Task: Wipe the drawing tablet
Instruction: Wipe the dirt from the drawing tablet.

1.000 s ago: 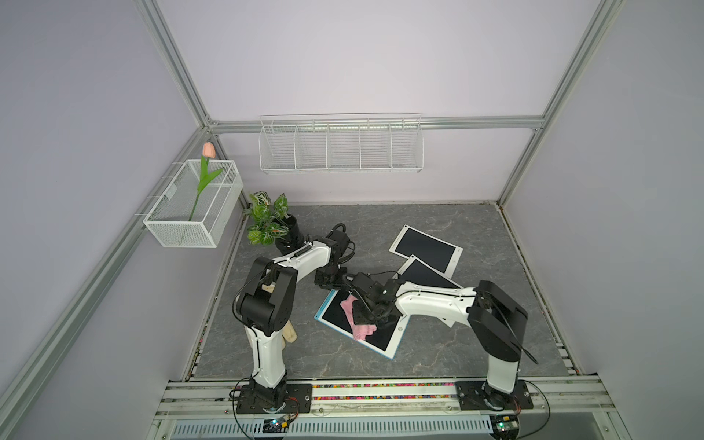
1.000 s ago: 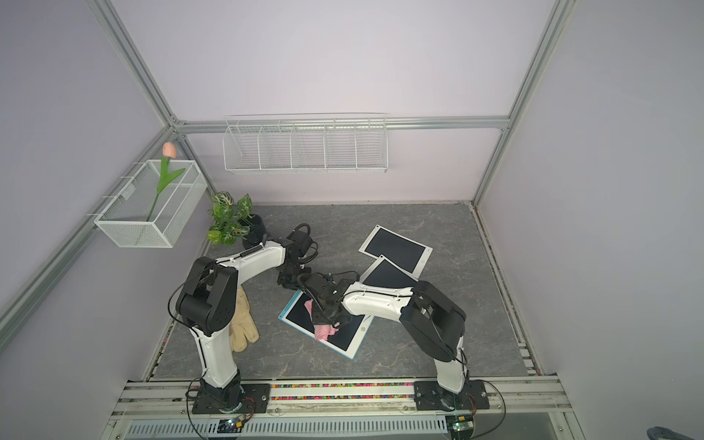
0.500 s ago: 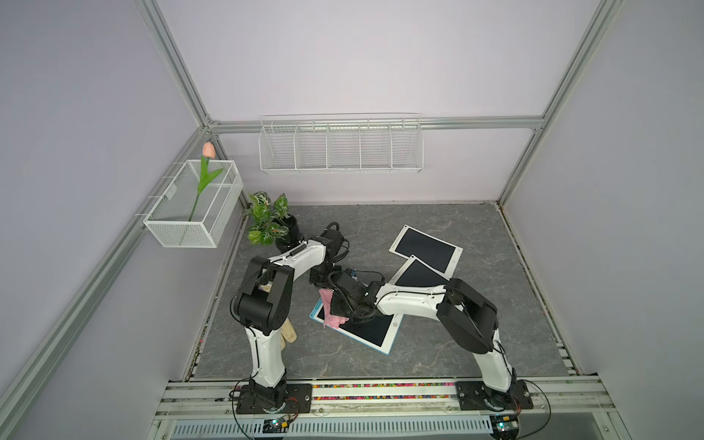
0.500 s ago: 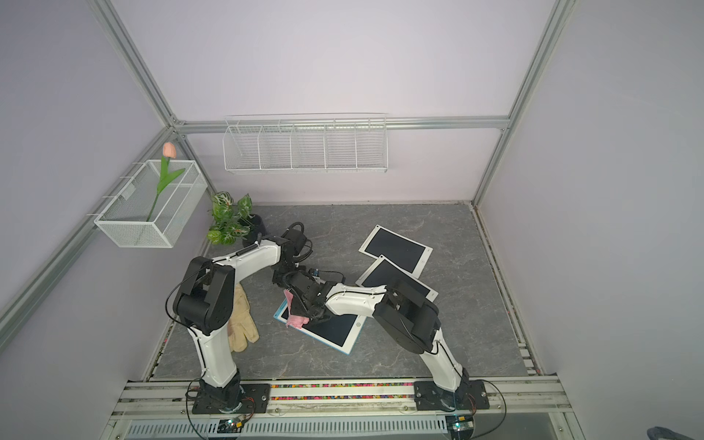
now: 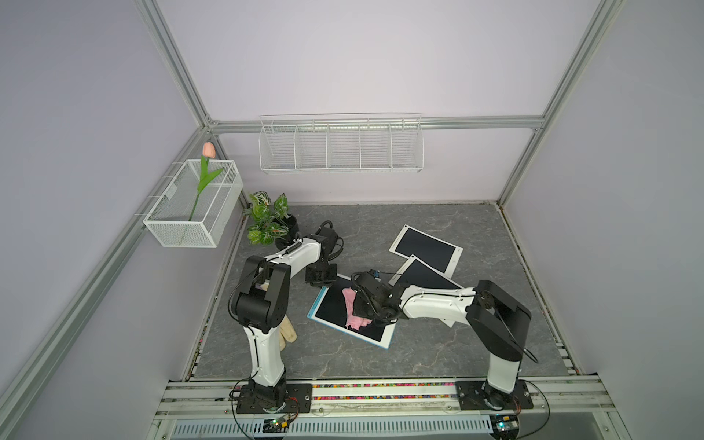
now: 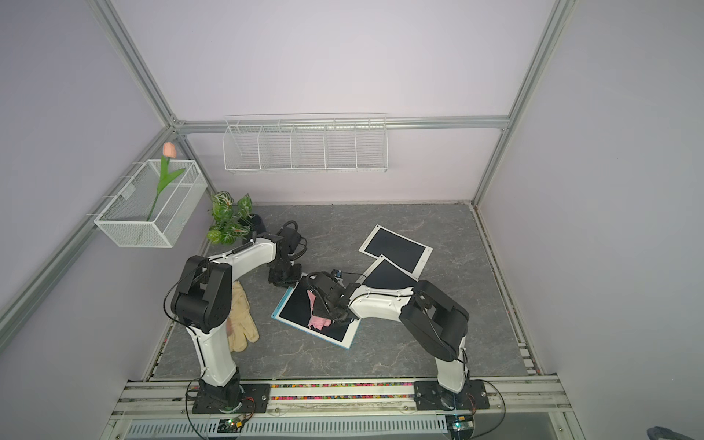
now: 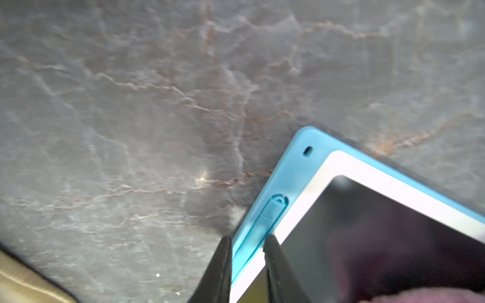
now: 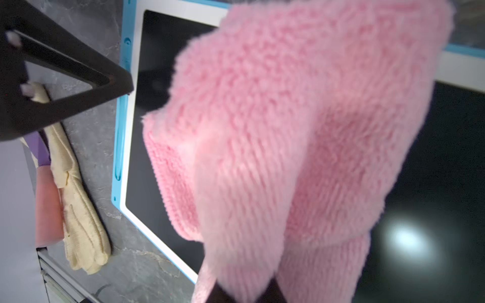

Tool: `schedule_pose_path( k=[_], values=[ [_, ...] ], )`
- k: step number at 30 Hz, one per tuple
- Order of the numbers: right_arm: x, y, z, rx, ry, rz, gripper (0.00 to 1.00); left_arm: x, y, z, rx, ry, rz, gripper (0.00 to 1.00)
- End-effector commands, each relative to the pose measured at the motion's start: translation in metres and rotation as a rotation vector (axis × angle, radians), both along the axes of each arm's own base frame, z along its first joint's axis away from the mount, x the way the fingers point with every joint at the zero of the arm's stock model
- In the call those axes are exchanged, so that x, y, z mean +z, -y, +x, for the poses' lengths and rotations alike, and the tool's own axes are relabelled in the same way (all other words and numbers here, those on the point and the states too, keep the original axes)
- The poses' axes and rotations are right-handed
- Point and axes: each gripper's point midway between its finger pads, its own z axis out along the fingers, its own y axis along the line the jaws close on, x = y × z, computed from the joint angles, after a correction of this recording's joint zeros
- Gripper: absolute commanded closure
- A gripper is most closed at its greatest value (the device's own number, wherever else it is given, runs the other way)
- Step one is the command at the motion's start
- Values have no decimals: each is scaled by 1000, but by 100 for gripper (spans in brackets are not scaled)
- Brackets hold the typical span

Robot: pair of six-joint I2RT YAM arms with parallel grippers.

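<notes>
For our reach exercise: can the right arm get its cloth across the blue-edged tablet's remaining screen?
Probably yes: right gripper holds the pink cloth on the tablet; remaining screen is bare, left gripper at its edge.

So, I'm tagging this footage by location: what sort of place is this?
Probably a robot test cell, not a real room: aluminium frame posts around lilac walls, robot arms mounted on a front rail, and a potted plant as set dressing.

The left arm (image 5: 301, 253) and right arm (image 5: 434, 304) wear glossy white shells between black joints, trailing black cables (image 5: 327, 225). Black bolted base plates (image 5: 301, 396) sit at 7 and 5 o'clock. The gripper fingers (image 7: 223, 267) are matte black and tapered.
</notes>
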Motion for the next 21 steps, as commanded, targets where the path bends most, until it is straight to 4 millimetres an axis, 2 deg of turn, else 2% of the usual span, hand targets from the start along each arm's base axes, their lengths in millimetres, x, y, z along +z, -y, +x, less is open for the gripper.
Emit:
schedule_pose_path(
  k=[1,4,7,12,15,17,20,21],
  values=[
    [1,-23,-22,67,2,-34,93,-22,-14,-13,21,-76,58,75],
    [-2,-67,-29,111,13,-1,93,-22,-13,-11,22,-73,56,75],
    [-4,-105,-17,98,45,80,93,-21,-12,-11,20,-81,50,75],
    [-3,-140,14,45,104,187,93,-21,-10,-12,17,-86,41,75],
    [-6,-143,23,-1,92,209,93,-23,-11,-14,15,-92,43,75],
    [-11,-135,26,-35,73,205,93,-25,-11,-14,16,-94,43,75],
    [-18,-106,19,-85,33,189,93,-25,-11,-12,19,-93,44,75],
    [-19,-91,16,-102,27,177,93,-25,-10,-12,19,-92,45,75]
  ],
)
